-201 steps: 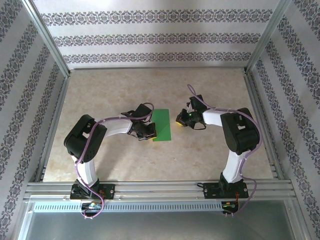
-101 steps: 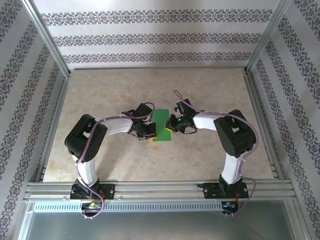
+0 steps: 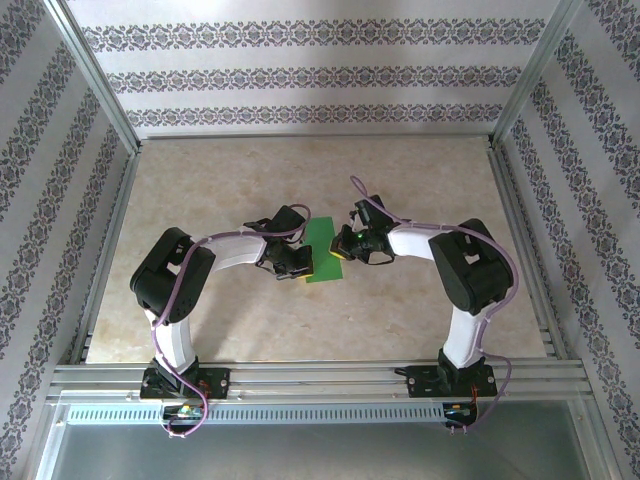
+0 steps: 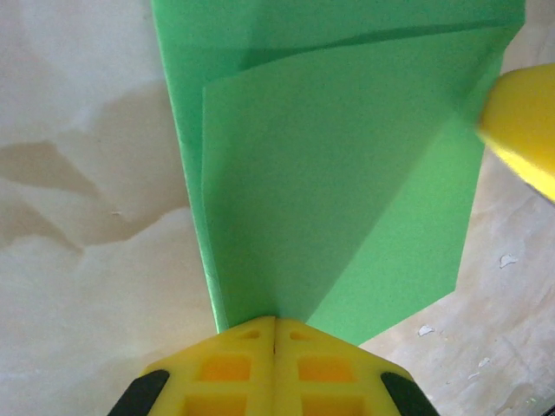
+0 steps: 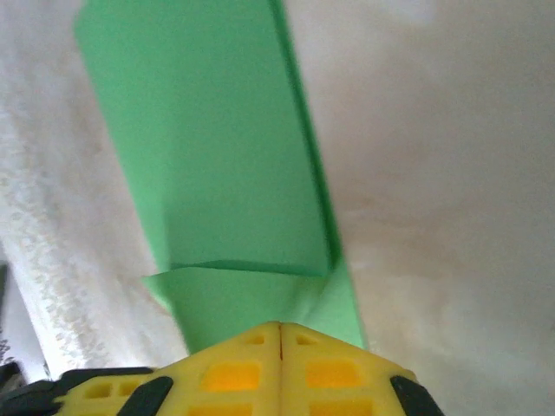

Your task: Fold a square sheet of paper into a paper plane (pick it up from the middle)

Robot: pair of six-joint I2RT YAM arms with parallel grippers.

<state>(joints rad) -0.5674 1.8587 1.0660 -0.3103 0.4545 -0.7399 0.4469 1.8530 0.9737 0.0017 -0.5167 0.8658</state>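
Observation:
The square sheet of paper (image 3: 323, 262) lies on the table as a bright green, doubled-over rectangle between my two grippers. My left gripper (image 3: 303, 268) is shut, and its yellow tips rest on the sheet's left edge. In the left wrist view the tips of the left gripper (image 4: 275, 319) meet the paper (image 4: 347, 173), whose top layer lifts slightly. My right gripper (image 3: 341, 250) is shut and touches the sheet's right edge. In the right wrist view the right gripper (image 5: 279, 325) sits on the paper (image 5: 208, 147) beside a small turned-up flap (image 5: 251, 290).
The beige table top (image 3: 420, 170) stretches behind the arms. Aluminium frame rails (image 3: 510, 200) and patterned walls close it in on three sides. A yellow fingertip (image 4: 520, 121) of the right gripper shows at the right edge of the left wrist view.
My right gripper has moved left from beside the sheet onto its right edge. The left gripper and the sheet have stayed where they were.

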